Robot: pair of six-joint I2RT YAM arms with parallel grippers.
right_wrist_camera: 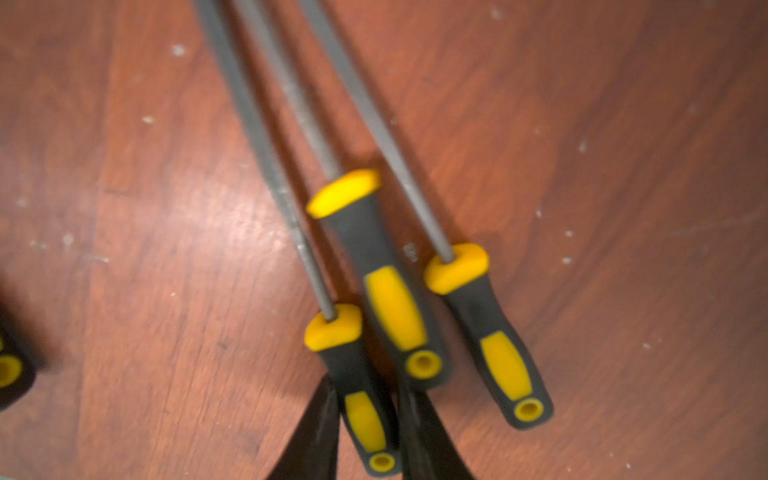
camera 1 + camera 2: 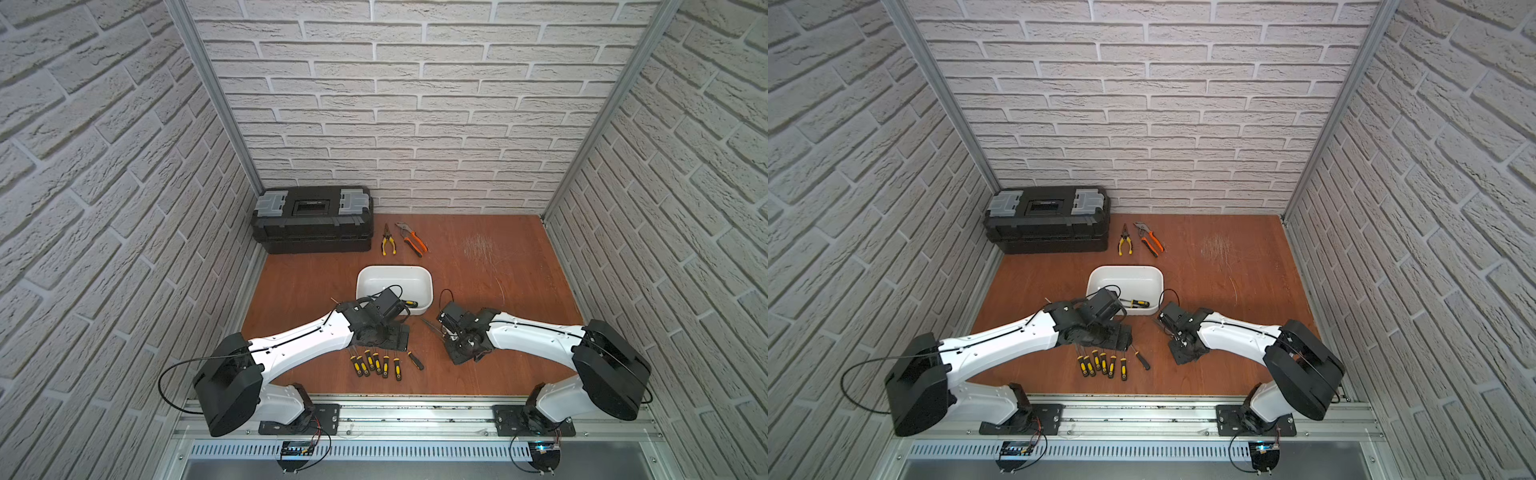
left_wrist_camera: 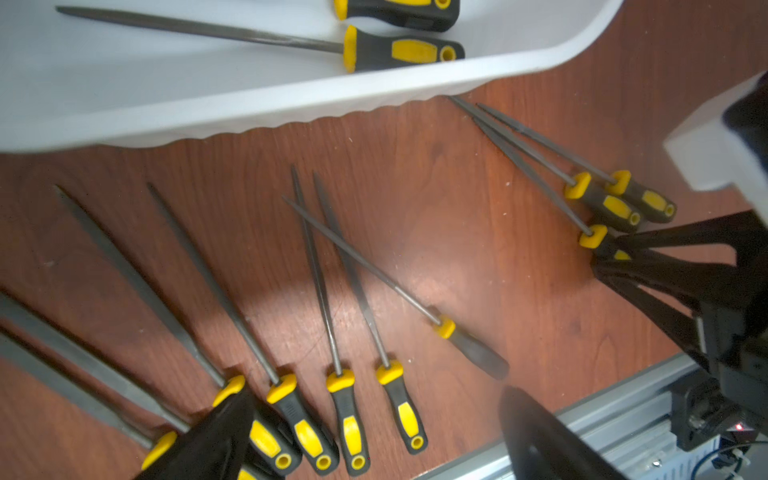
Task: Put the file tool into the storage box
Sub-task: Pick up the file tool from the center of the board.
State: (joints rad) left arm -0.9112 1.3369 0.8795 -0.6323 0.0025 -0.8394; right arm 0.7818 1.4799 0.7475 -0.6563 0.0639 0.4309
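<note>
File (image 1: 301,245): slim steel shaft, black-yellow handle. Likely light, stiff, not fragile. Handle looks rubbery, so best hold there; thin shaft would likely slip or pivot.
Right jaws clamped on handle end.
File low at bench (image 2: 498,270), just off near right corner of box (image 2: 394,269); whether lifted unclear.
Neighbours (image 1: 395,291) packed alongside, may drag on lift.
Box, mid-bench, holds two files (image 3: 403,52).
Left jaws apart, over loose row (image 2: 376,363) near front edge.
Toolbox (image 2: 311,220) in far left corner, pliers (image 2: 388,243) beside it.
No writing legible.
</note>
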